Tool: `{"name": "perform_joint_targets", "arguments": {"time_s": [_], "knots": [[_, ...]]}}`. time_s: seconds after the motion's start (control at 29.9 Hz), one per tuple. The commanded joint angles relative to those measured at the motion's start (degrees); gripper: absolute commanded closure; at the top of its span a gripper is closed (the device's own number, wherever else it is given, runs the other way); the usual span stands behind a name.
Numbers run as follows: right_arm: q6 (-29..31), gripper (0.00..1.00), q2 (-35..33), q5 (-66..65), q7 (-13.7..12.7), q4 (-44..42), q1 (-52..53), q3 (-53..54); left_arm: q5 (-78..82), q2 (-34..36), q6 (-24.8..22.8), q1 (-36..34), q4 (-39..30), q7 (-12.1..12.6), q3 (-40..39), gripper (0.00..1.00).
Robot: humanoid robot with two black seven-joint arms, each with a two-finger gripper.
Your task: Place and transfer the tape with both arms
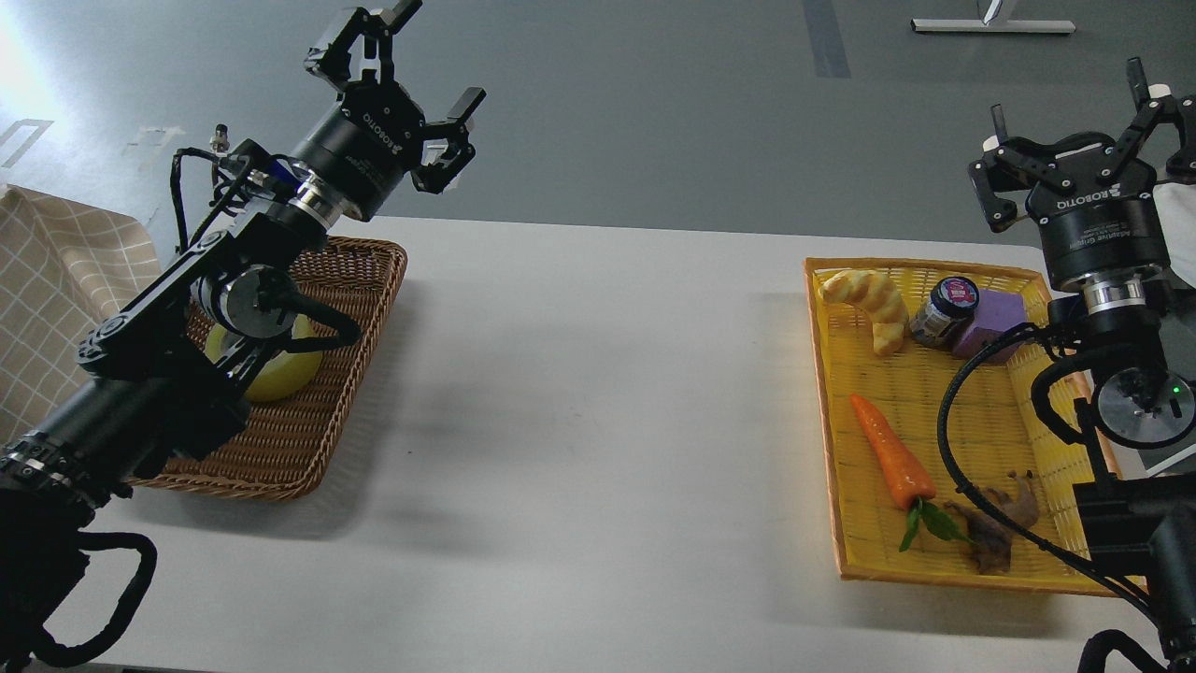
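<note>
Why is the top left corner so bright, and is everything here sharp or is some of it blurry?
Head view: glare from a light off the floor washes out the top left corner. Soft shadows fall on the white table beside the brown basket and the yellow tray. Most of it is sharp, down to the lettering on the left gripper and right gripper; the tape is mostly hidden by the arm.

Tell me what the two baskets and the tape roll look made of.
Brown basket: woven wicker or rattan by its ribbed strands, matte. Yellow basket: fine flat weave, possibly plastic or dyed bamboo, slightly glossy. Tape: mostly hidden behind the left arm; the visible part looks like smooth, shiny yellow film.
</note>
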Motion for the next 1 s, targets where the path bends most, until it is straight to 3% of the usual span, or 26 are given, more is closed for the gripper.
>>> {"name": "perform_joint_targets", "arguments": {"time_s": [0.0, 0.27, 0.43, 0.67, 0.97], "knots": [[0.0, 0.0, 1.4, 0.1, -0.1, 0.3, -0.1, -0.1, -0.1, 0.3, 0.2, 0.2, -1.7, 0.0, -1.3, 0.02], [0.0, 0.0, 3.0, -0.3, -0.5, -0.4, 1.3, -0.6, 0.0, -0.4, 0.0, 2.1, -3.1, 0.0, -2.1, 0.02], [0.0, 0.0, 2.6, -0.4, -3.1, -2.0, 3.5, -5.1, -0.1, -0.4, 0.0, 4.0, -5.1, 0.0, -3.2, 0.02], [0.0, 0.0, 2.5, -2.0, -3.8, -4.1, 5.5, -7.8, -0.1, -0.3, -0.3, 8.8, -7.7, 0.3, -7.7, 0.02], [0.0, 0.0, 2.5, -8.5, -3.9, -4.2, 6.0, -8.7, -0.2, -1.4, -0.4, 9.2, -7.7, 0.2, -9.9, 0.02]]}}
